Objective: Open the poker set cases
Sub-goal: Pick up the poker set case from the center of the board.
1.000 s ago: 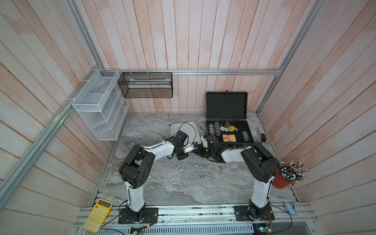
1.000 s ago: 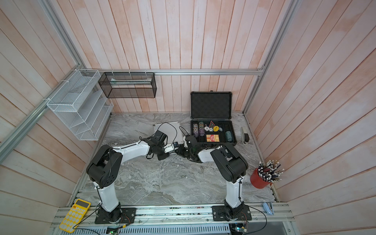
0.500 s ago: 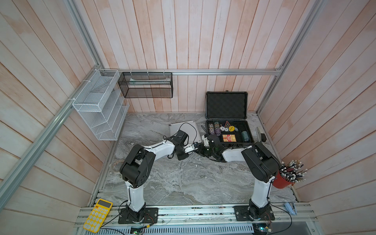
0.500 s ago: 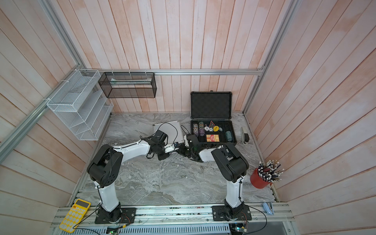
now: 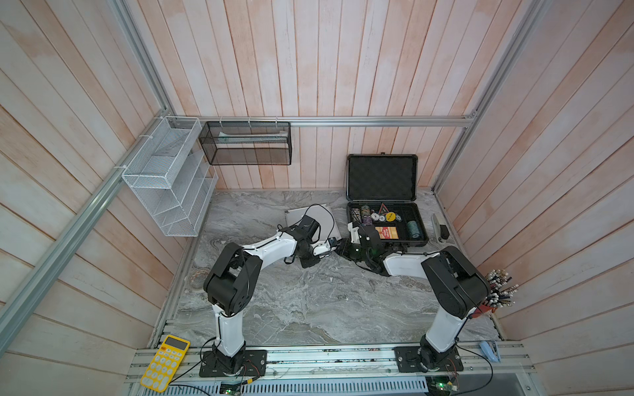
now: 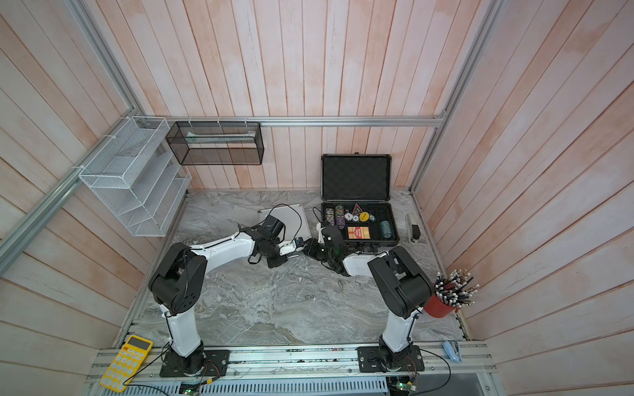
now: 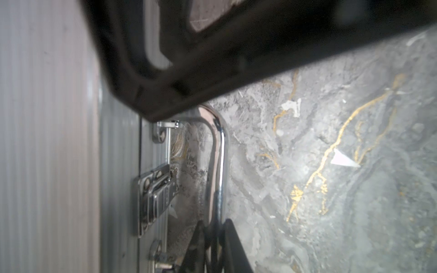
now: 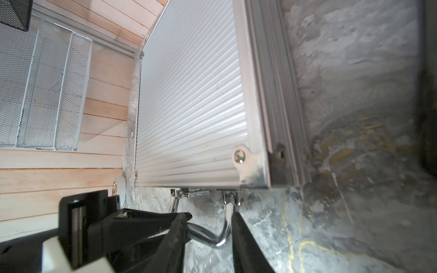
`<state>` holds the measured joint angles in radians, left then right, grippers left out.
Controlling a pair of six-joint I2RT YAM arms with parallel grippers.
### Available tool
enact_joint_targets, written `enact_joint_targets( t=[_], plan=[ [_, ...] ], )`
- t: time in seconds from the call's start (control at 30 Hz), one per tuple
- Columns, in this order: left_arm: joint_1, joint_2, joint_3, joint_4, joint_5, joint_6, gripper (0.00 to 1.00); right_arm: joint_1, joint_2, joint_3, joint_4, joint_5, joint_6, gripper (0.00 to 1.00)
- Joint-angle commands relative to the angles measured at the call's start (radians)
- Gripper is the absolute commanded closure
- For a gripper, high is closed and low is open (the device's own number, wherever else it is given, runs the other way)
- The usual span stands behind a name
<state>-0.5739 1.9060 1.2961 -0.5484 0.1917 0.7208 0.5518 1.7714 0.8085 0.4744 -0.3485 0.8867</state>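
Note:
The silver ribbed case (image 5: 296,217) (image 6: 284,214) lies flat and closed at mid-back, partly under my left arm. Its latch (image 7: 156,191) sits on the front edge. My left gripper (image 7: 214,224) (image 5: 334,244) is shut on the case's chrome handle (image 7: 218,153). My right gripper (image 8: 211,216) (image 5: 343,247) faces it from the other side, jaws apart, with the handle's bend (image 8: 208,238) between the fingers. The dark grey case (image 5: 382,178) (image 6: 355,176) stands open at the back right, lid upright, with chips and cards in its tray.
A white wire rack (image 5: 168,181) and a black mesh basket (image 5: 245,144) hang on the walls at the back left. A stapler (image 5: 441,226) lies right of the dark case. A red pencil cup (image 5: 490,305) stands at the right edge, a yellow calculator (image 5: 164,363) at the front left.
Both arms stay almost where they were at the silver case's front. The left jaws have closed on the handle, and the right jaws have parted.

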Motion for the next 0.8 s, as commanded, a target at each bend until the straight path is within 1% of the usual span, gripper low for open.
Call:
enact_joint_targets(
  t=[0.0,0.17,0.33,0.43,0.53,0.77],
  plan=[
    [0.011,-0.009,0.080,0.054,0.059,-0.043,1.00,-0.013,-0.049,-0.047,-0.028,0.038,-0.011,0.66],
    [0.022,-0.017,0.125,0.071,0.106,-0.090,1.00,-0.016,-0.125,-0.086,-0.082,0.074,-0.019,0.66],
    [0.042,-0.019,0.134,0.085,0.189,-0.151,1.00,-0.017,-0.179,-0.133,-0.096,0.104,0.003,0.66],
    [0.054,-0.017,0.138,0.095,0.239,-0.179,1.00,-0.018,-0.174,-0.162,-0.068,0.092,0.028,0.66],
    [0.056,-0.016,0.139,0.097,0.255,-0.187,1.00,-0.017,-0.156,-0.174,-0.031,0.066,0.049,0.66],
    [0.070,-0.017,0.169,0.095,0.302,-0.214,1.00,-0.006,-0.125,-0.142,0.023,0.038,0.057,0.66]
  ],
)
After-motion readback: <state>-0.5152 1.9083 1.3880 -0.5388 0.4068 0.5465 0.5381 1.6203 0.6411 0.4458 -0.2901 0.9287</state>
